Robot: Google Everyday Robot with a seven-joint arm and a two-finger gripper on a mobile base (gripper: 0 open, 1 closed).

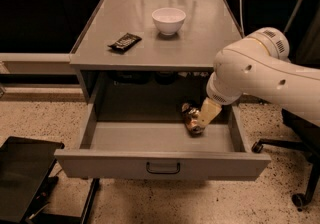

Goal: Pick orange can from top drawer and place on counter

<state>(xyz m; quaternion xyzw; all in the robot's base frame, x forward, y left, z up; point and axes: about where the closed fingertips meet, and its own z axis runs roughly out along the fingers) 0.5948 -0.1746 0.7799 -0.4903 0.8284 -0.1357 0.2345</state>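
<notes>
The top drawer (160,164) stands pulled open below the counter (165,48). The orange can (189,116) sits in the drawer's back right part, shiny orange-brown, partly covered by my gripper. My gripper (201,121) reaches down into the drawer on the end of the white arm (260,75) and is right against the can's right side. The can rests on the drawer floor.
On the counter stand a white bowl (168,20) at the back middle and a flat dark snack wrapper (124,42) to the left. A low black table (25,178) is at the lower left, and an office chair base (295,168) at the right.
</notes>
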